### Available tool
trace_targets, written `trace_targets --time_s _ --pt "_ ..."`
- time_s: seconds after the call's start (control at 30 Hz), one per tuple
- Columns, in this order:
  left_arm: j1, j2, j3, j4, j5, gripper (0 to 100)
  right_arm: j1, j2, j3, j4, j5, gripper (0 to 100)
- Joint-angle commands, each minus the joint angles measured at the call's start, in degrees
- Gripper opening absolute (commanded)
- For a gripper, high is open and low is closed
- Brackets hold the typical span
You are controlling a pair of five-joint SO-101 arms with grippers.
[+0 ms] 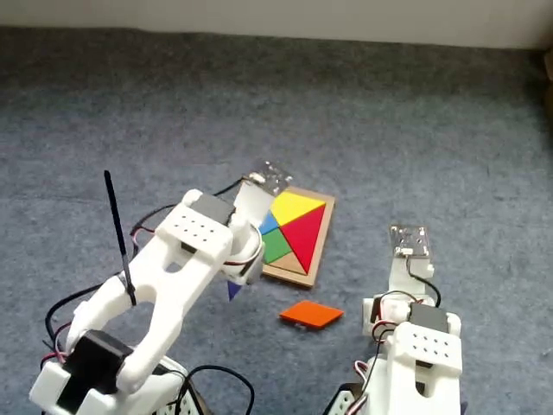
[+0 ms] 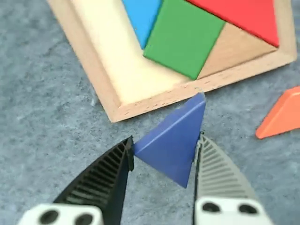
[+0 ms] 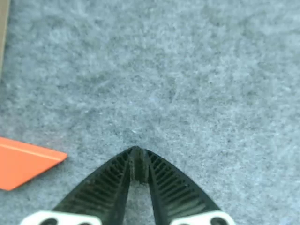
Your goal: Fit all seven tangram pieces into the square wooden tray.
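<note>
Left wrist view shows the left arm's fingers (image 2: 117,166) clamped on the dark blue triangle (image 2: 173,152), one finger on each slanted edge. The triangle's far tip sits right at the near rim of the square wooden tray (image 2: 154,101). The step in hand looks like bringing this piece to the tray. The next move probably calls for lifting it over the rim and turning it to suit the bare pale floor (image 2: 122,61) beside the light blue piece (image 2: 143,16) and green square (image 2: 185,37). The orange parallelogram (image 1: 311,314) lies loose on the table (image 1: 432,130), near the tray's near corner and not yet placed. Farther right, the right arm's fingers (image 3: 136,161) are pressed together over the table, holding nothing.
</note>
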Motion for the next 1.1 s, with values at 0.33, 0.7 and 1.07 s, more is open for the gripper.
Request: trace_targets --time_s 0.33,0.7,1.07 --pt "-0.92 -2.77 -1.54 -7.21 25.58 11 1.54 -0.75 0.04 -1.45 0.44 0.5" --pt "-2.15 -2.77 -0.22 -12.48 27.16 1 1.54 -0.75 0.04 -1.45 0.44 0.5" --pt "-3.82 -2.77 0.40 -23.38 27.16 3 1.54 -0.75 0.04 -1.45 0.44 0.5"
